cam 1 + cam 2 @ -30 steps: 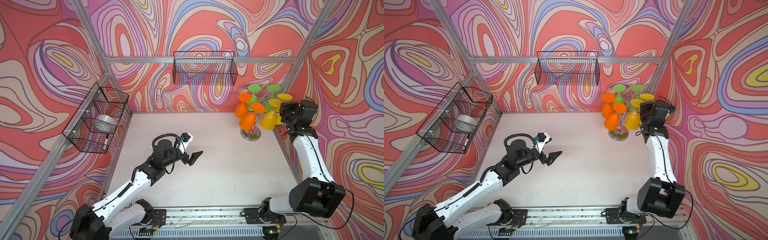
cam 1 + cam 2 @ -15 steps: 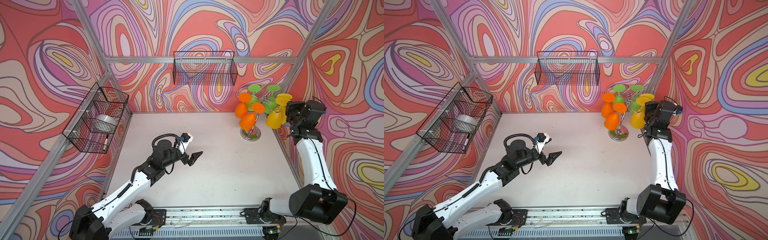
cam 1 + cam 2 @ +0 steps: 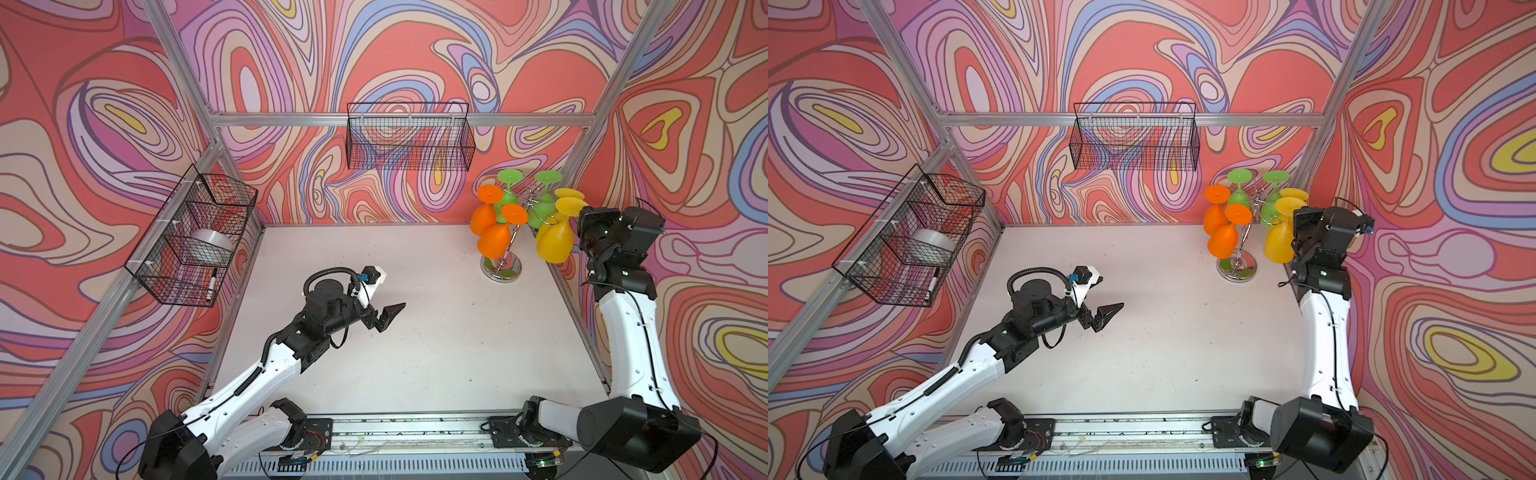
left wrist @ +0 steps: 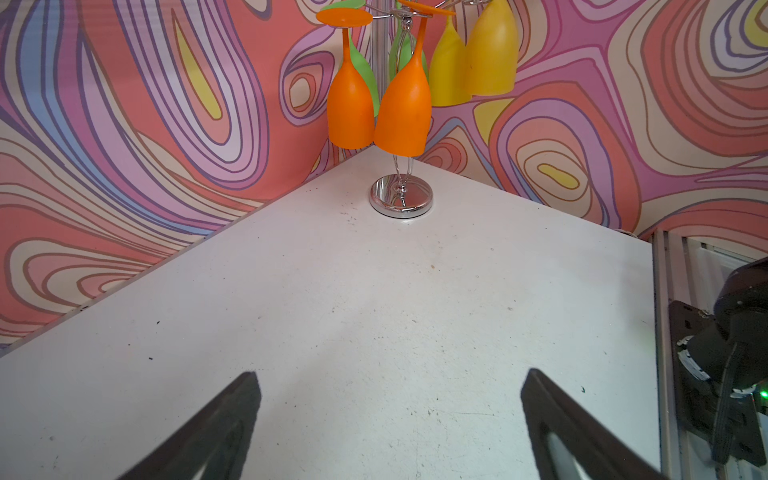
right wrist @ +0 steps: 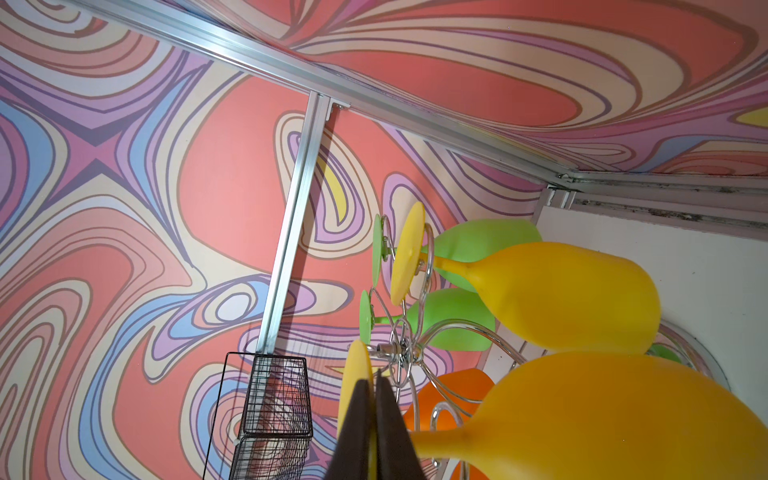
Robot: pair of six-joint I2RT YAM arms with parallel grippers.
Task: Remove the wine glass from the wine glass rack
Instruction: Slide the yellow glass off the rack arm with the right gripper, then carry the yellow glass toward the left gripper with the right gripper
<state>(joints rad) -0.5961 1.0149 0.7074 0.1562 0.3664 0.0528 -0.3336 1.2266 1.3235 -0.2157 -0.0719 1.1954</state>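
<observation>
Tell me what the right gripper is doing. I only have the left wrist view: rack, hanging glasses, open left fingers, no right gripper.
Observer: The right gripper is shut on the foot of a yellow wine glass, pinching the flat disc by its edge.
Operator: Say whether it's clear of the rack.
Observer: I can't call it. In the right wrist view, a chrome loop of the wine glass rack sits close beside that glass's stem.
Operator: Report the other yellow one.
Observer: The second yellow glass hangs untouched, its foot seated over a wire arm.
</observation>
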